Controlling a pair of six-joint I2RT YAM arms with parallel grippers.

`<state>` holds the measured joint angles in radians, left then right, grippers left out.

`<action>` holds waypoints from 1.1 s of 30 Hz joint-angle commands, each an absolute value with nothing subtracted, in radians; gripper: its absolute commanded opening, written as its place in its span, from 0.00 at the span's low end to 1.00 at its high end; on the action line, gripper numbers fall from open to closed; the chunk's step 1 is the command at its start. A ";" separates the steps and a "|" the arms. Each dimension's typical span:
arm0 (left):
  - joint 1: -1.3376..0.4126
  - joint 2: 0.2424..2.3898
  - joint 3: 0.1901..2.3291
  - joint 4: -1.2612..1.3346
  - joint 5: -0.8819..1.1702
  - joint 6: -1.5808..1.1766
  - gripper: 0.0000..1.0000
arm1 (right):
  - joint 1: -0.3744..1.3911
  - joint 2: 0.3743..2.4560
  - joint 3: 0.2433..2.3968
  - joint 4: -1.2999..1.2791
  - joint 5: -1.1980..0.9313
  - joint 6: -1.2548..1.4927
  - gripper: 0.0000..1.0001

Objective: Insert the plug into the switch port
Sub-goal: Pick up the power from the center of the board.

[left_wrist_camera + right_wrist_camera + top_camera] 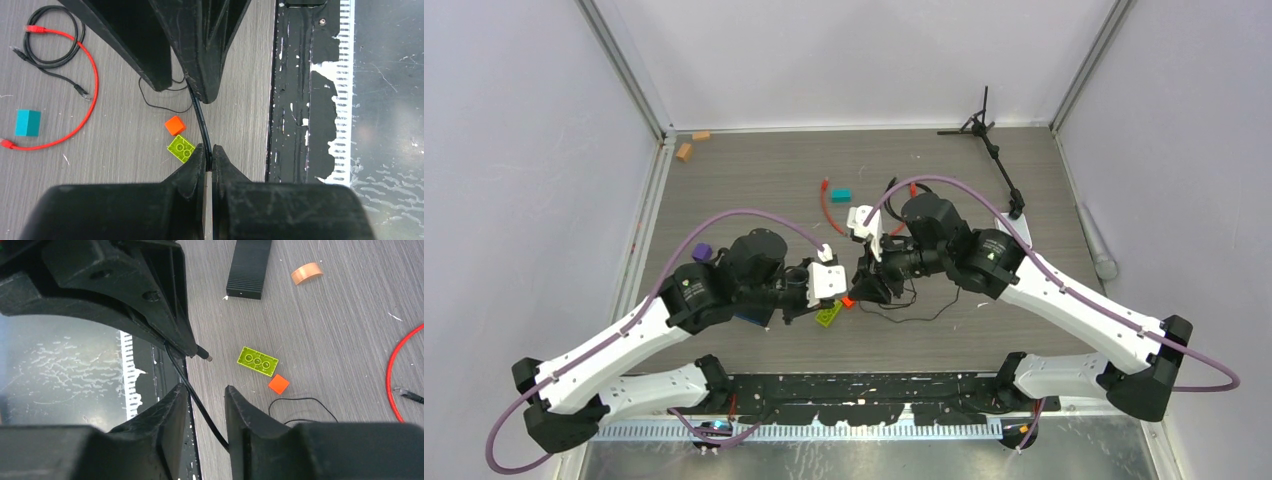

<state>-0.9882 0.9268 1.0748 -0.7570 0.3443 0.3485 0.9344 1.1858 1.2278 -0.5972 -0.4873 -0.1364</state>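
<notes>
My left gripper [209, 149] is shut on a thin black wire [201, 120], a short way behind its small metal barrel tip [202, 356]. My right gripper [206, 387] faces it tip to tip near the table's front middle. Its jaws stand apart with the same wire running between them. The red-orange cable [87, 100] lies loose on the table behind, with one plug [36, 29] at its far end and the other plug [6, 144] near a teal block; neither gripper touches it. No switch port shows in any view.
A black ribbed box [248, 267] lies under the left arm. A lime brick [181, 148] and a small orange block [175, 125] sit under the grippers. A coiled black cable [50, 45], teal block [27, 122], tan arc [306, 273] and black base rail [295, 100] are near.
</notes>
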 commanded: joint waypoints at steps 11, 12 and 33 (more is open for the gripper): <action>-0.991 0.807 0.988 -0.611 0.369 0.346 0.18 | 0.940 1.067 1.162 -0.427 -0.474 -0.071 0.01; -0.991 0.795 0.977 -0.594 0.370 0.341 0.20 | 0.940 1.047 1.147 -0.405 -0.464 -0.057 0.00; -0.990 0.465 0.709 -0.194 0.252 0.204 0.68 | 0.939 0.813 1.011 -0.191 -0.540 0.136 0.01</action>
